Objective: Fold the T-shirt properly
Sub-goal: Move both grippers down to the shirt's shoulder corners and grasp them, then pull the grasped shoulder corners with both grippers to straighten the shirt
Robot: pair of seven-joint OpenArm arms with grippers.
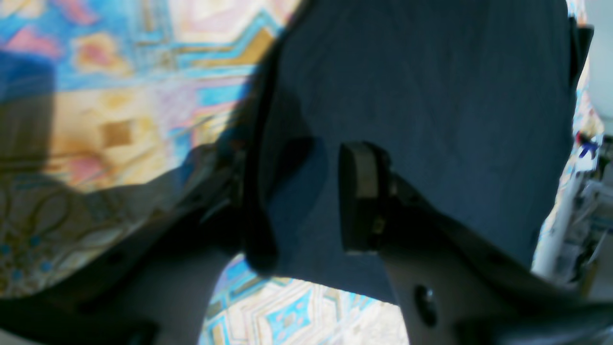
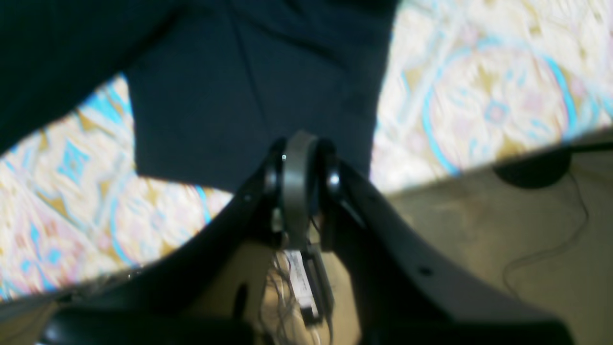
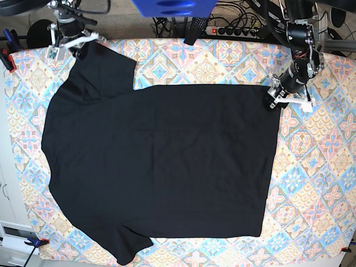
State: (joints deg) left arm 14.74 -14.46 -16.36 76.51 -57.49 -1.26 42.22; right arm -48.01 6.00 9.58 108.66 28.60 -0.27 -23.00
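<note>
The black T-shirt [image 3: 161, 161] lies spread flat on the patterned cloth, sleeves at the left, hem at the right. My left gripper [image 3: 273, 99] sits at the shirt's far right corner. In the left wrist view this gripper [image 1: 306, 158] stands open, its pads apart over the dark shirt [image 1: 431, 96], with cloth lying between them. My right gripper [image 3: 75, 40] is at the tip of the far sleeve. Seen from the right wrist, it [image 2: 299, 148] is shut, fingertips together at the hem of the shirt's sleeve [image 2: 249, 96]. Whether cloth is pinched there is unclear.
A colourful patterned tablecloth [image 3: 311, 183] covers the table. Clamps [image 3: 5, 55] hold it at the left edge and at the front left corner. A power strip with cables [image 3: 233, 29] runs behind the table's far edge.
</note>
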